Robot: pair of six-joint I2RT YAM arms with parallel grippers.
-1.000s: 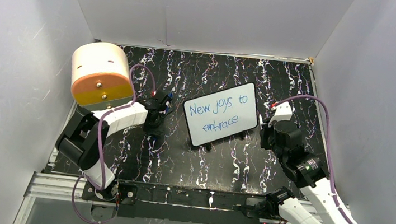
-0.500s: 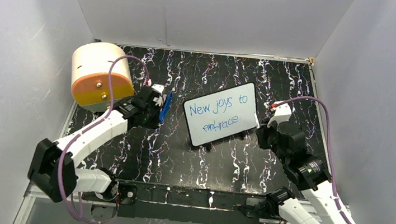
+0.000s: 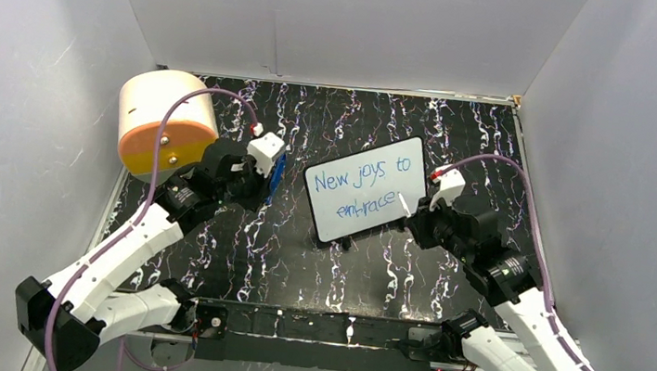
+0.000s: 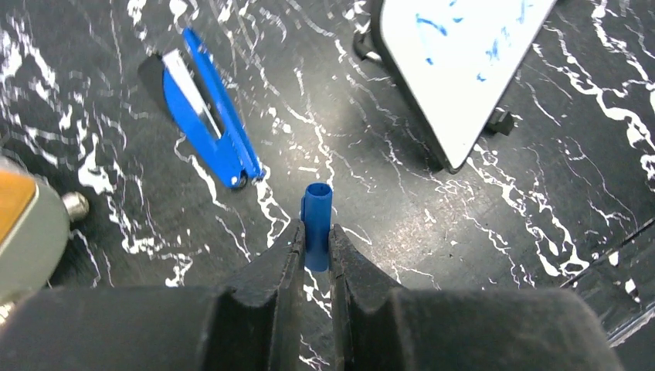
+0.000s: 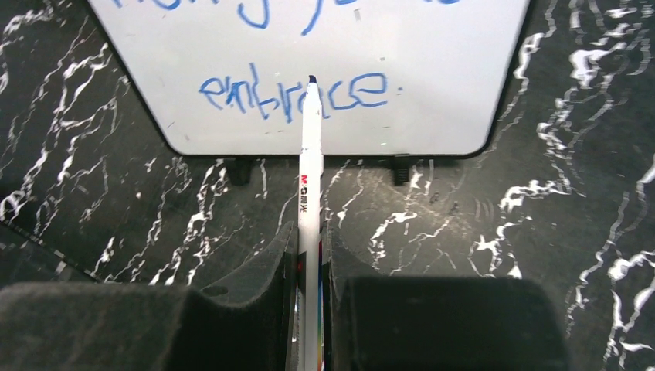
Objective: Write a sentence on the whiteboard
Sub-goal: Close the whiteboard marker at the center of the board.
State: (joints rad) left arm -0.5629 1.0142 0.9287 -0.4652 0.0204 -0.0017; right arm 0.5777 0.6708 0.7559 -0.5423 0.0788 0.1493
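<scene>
While 'New joys to embrace' stands complete in two blue lines, I see the whiteboard (image 3: pixel 344 225) just right of centre in the top view, standing on its small black feet on the black marbled table (image 3: pixel 351 123) with its right end turned toward the top of the frame. The sentence (image 3: pixel 333 182) fills most of the board, "embrace" forming the lower line. At the board's lower right corner my right gripper (image 5: pixel 309 239) has its jaws closed tight on a white marker (image 5: pixel 310 170), which runs straight up the middle of the right wrist view. Its dark tip lies over "embrace", between the "r" and the "a", though I cannot tell whether it touches the surface. My left gripper (image 4: pixel 317 236) sits left of the board and apart from it, jaws pinched narrowly on a short blue marker cap (image 4: pixel 317 220) whose open end points toward the top of the left wrist view. Up and to the left of the cap there, a flat blue object (image 4: pixel 207 127) with a pale strip lies on the table. Farther toward the upper left of the top view stands a cream and orange drum (image 3: pixel 167 122), close beside the left arm.
</scene>
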